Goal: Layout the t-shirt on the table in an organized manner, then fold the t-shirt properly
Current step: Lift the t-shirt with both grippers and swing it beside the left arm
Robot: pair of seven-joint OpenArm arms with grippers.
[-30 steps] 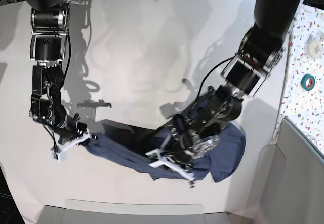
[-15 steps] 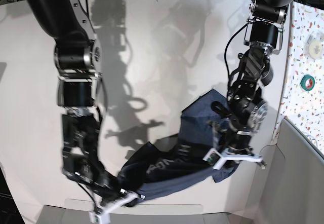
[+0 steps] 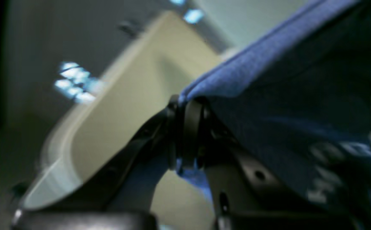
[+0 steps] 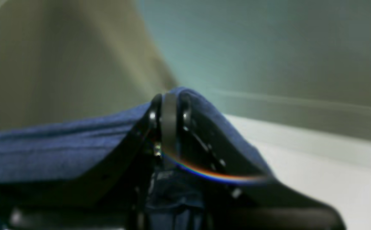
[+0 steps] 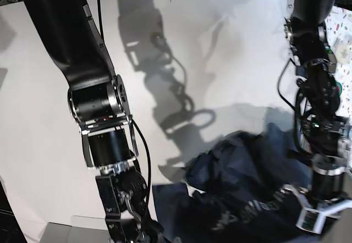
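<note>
The dark navy t-shirt (image 5: 242, 182) hangs bunched over the front right of the white table (image 5: 38, 133), with white lettering (image 5: 257, 210) showing low on it. In the left wrist view my left gripper (image 3: 187, 103) is shut on a hem of the t-shirt (image 3: 284, 95), and the cloth drapes away to the right. My right gripper (image 4: 169, 97) is pinched shut on another edge of the t-shirt (image 4: 60, 150), which stretches off to the left. In the base view both arms reach toward the bottom of the picture, and their fingertips are hidden by the shirt or cut off by the frame.
The arm with the right wrist camera (image 5: 99, 100) towers over the left half of the table. The arm with the left wrist camera (image 5: 322, 144) stands along the right edge. A speckled terrazzo surface (image 5: 342, 31) lies at the far right. Arm shadows fall across the table's back.
Both arms have risen high above the table, carrying the shirt with them. The arm on the base view's left went from the left edge to the bottom centre. The other arm moved right and up.
</note>
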